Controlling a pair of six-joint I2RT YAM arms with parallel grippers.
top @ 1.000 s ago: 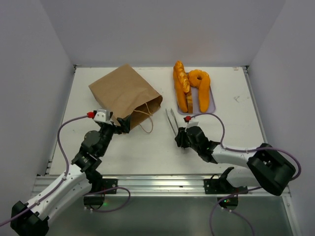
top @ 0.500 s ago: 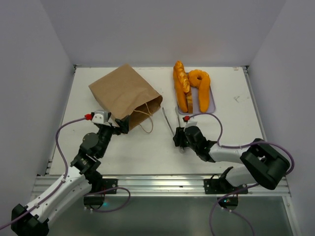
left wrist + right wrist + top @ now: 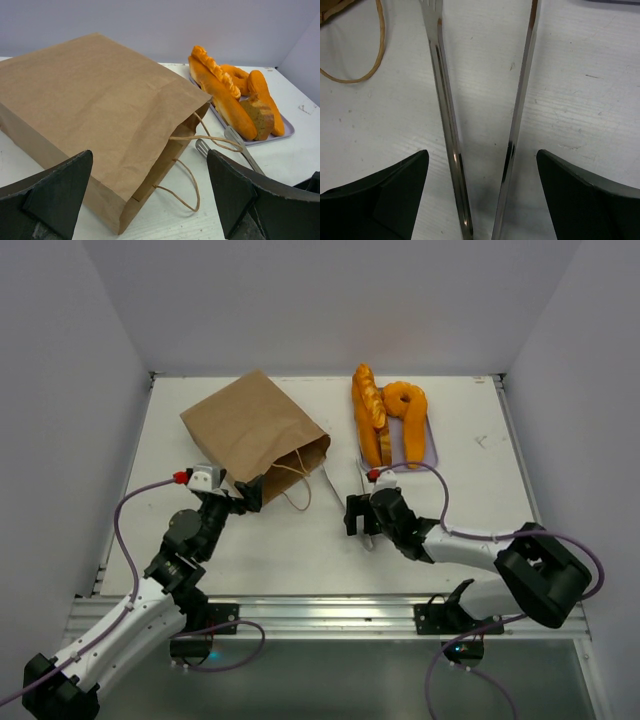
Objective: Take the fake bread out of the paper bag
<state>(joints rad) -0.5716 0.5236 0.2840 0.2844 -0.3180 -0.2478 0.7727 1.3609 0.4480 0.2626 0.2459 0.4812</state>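
The brown paper bag lies flat at the back left, its mouth and cord handles toward the middle. The fake bread, long loaves and a ring-shaped piece, lies on the lavender tray. My left gripper stands open just in front of the bag's mouth corner, holding nothing. My right gripper is open low over the table. Both arms of the metal tongs run between its fingers, with gaps on each side.
The tongs' tips lie between the bag's handles and the tray. White walls close the table in at the back and both sides. A small scrap lies at the right.
My right gripper has opened and let go of the tongs, whose arms have sprung apart on the table. That gripper has shifted slightly left. The left arm is almost still.
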